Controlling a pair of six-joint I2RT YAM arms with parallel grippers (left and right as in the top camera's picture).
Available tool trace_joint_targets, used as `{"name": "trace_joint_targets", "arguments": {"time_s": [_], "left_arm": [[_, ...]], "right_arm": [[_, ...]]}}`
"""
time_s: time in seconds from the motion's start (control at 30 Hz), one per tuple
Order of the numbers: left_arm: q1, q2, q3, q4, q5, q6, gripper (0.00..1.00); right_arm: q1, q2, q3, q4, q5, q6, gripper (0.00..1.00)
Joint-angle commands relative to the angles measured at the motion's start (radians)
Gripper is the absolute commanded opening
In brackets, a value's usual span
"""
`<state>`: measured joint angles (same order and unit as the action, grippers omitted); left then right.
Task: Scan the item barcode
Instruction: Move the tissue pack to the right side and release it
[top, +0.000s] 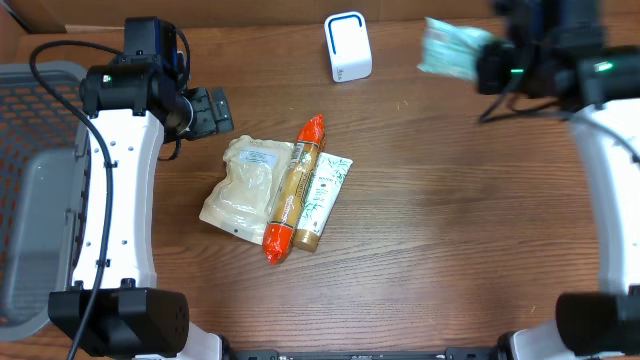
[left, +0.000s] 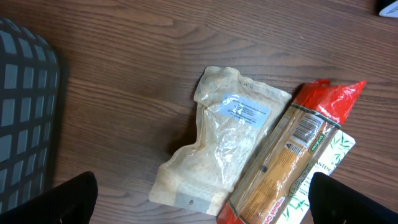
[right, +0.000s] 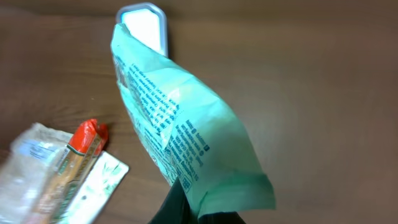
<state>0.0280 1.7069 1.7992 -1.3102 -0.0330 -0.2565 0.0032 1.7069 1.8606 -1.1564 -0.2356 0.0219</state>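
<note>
1. At the far left edge of the overhead view, a grey mesh basket (top: 35, 190) sits on the wooden table (top: 450, 230), partly under the left arm.
2. Upper left of centre, the left gripper (top: 214, 110) hangs with its jaws spread wide and nothing between them. In the left wrist view its dark fingers (left: 68, 202) show only at the two bottom corners, well apart.
3. Below and right of it, three items lie together at mid-frame.
   - A clear pouch (top: 245, 185) of pale grains carries a white label.
   - A long packet with red ends (top: 296, 190) lies along the pouch's right edge, touching it, with a barcode showing on its side.
   - A white tube with green leaf print (top: 330, 185) sits partly under the long packet's right side.
4. At top centre, a white barcode scanner (top: 347, 47) stands apart from the pile.
5. Upper right, the green packet (top: 452, 50) is held up just right of the scanner, blurred in the overhead view. The right gripper (top: 488, 64) is clamped on its sealed lower edge. In the right wrist view the packet's printed side shows, and the scanner peeks out behind its top corner.
</note>
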Motion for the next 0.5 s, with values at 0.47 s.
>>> {"name": "trace_joint_targets", "arguments": {"time_s": [0.47], "left_arm": [[-0.002, 0.008, -0.004, 0.002, 0.008, -0.013, 1.00]], "right_arm": [[-0.478, 0.108, -0.475, 0.289, -0.198, 0.270, 0.04]]}}
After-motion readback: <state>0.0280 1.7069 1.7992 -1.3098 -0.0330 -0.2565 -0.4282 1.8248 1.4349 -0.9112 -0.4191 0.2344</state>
